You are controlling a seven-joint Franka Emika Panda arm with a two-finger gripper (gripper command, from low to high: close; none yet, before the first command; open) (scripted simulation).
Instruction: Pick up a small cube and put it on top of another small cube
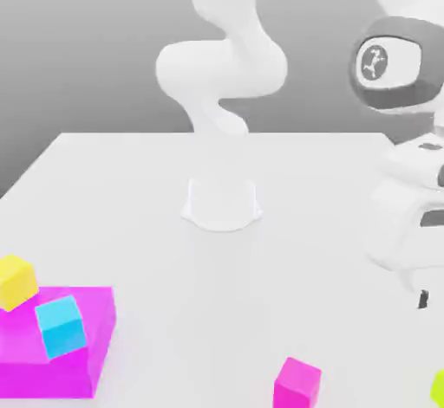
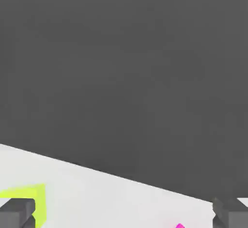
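The gripper (image 2: 124, 213) is at the exterior view's right, above the white table (image 1: 173, 311), and its two fingers stand wide apart, with nothing held between them. The lime cube (image 1: 439, 389) is on the table at the exterior view's right, partly cut by the picture edge, and the pink cube (image 1: 297, 384) is also on the table, well apart from it. At the exterior view's left there is a large magenta block (image 1: 65, 372), with the cyan cube (image 1: 61, 327) and the yellow cube (image 1: 15, 282), both tilted.
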